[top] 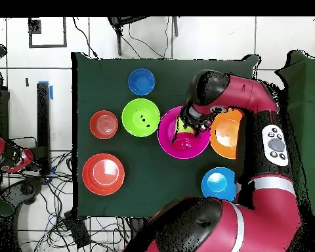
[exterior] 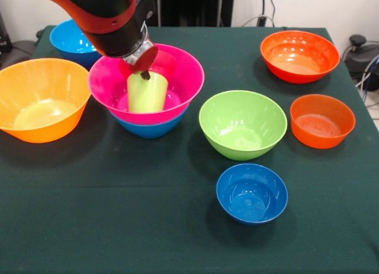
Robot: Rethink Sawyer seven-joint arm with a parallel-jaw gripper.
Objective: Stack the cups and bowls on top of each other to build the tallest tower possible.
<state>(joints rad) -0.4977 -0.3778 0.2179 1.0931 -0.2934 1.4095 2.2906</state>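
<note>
A large pink bowl point(exterior: 183, 79) sits nested in a medium blue bowl point(exterior: 151, 129) at the table's left middle. The lime-green cup point(exterior: 147, 93) stands inside the pink bowl. My gripper point(exterior: 145, 74) is right at the cup's top rim, and the arm covers the grip. In the overhead view the gripper point(top: 186, 125) hangs over the pink bowl point(top: 168, 141), with a little of the cup point(top: 182, 127) showing. A green bowl point(exterior: 243, 123) stands alone to the right of the pink one.
A large orange bowl point(exterior: 41, 99) stands at the left edge and a blue bowl point(exterior: 71, 40) behind it. A small blue bowl point(exterior: 251, 193) is at the front, a small red-orange bowl point(exterior: 321, 120) at the right, and a larger red-orange bowl point(exterior: 299, 55) at the back right.
</note>
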